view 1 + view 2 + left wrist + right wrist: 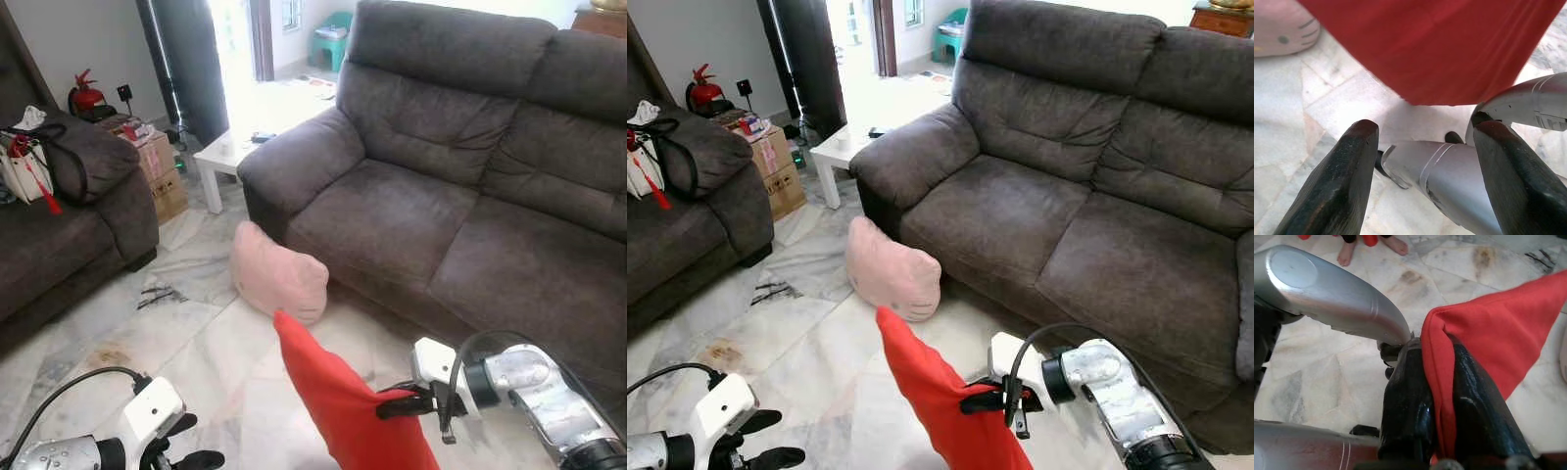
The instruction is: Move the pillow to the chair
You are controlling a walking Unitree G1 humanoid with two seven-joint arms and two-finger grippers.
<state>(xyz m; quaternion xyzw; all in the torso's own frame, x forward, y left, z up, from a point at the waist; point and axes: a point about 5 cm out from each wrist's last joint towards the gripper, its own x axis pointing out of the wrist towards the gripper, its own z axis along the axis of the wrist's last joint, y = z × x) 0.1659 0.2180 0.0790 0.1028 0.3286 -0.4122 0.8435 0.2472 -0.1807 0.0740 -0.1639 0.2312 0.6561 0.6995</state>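
A red pillow (343,401) hangs over the marble floor in front of me, one corner pointing up. My right gripper (397,403) is shut on its edge; in the right wrist view the red cloth (1488,342) is pinched between the two black fingers (1410,396). My left gripper (191,443) is open low at the left, holding nothing, and its wrist view looks down at the floor, with the red pillow (1435,44) at the top. A pink cat-face pillow (279,274) lies on the floor against the sofa's front corner. A dark armchair (59,225) stands at the left.
A large dark grey sofa (441,196) spans the right. A bag (29,166) rests on the armchair's arm. Cardboard boxes (162,166) and a white low table (227,152) stand behind. A green chair (335,39) is far back. A person's bare feet (1347,254) stand nearby.
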